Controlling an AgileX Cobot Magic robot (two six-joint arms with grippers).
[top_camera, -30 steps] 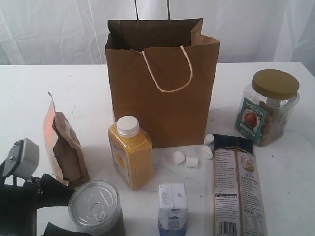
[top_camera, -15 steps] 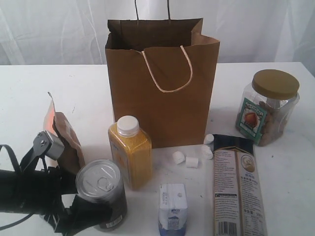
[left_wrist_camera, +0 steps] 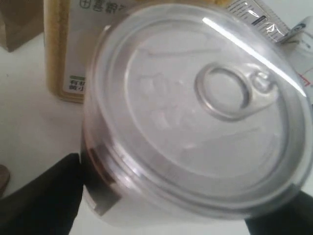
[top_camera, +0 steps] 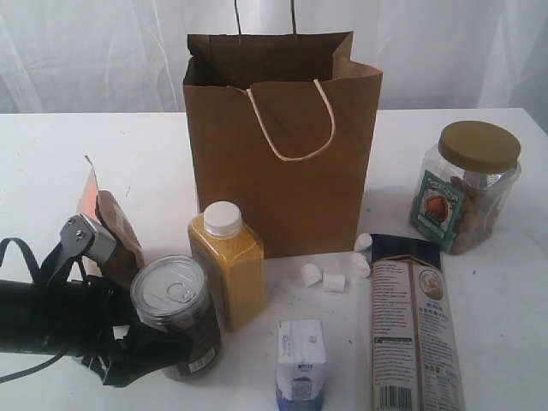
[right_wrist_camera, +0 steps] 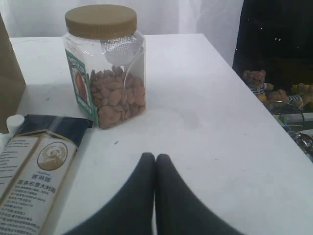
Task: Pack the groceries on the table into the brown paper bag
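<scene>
My left gripper [top_camera: 158,349] is shut on the silver pull-tab can [top_camera: 174,300], which is standing on the table [top_camera: 479,282]. In the left wrist view the can [left_wrist_camera: 195,112] fills the picture, with dark fingers [left_wrist_camera: 44,200] at both sides. The brown paper bag [top_camera: 282,163] stands open behind. The yellow bottle [top_camera: 229,270] is beside the can and the brown-orange pouch [top_camera: 116,227] behind it. The carton [top_camera: 300,355], marshmallows [top_camera: 334,278], long packet [top_camera: 415,325] and gold-lidded jar [top_camera: 467,184] lie to the right. My right gripper [right_wrist_camera: 155,157] is shut and empty, near the jar [right_wrist_camera: 105,68].
In the right wrist view the packet [right_wrist_camera: 34,166] lies beside the gripper, and the table's right edge [right_wrist_camera: 274,127] drops off with small stuffed bears [right_wrist_camera: 257,81] beyond. A white curtain hangs behind the table.
The can has moved back along the table in the left gripper, slightly towards the bottle. The brown-orange pouch has shifted a little; everything else is unmoved.
</scene>
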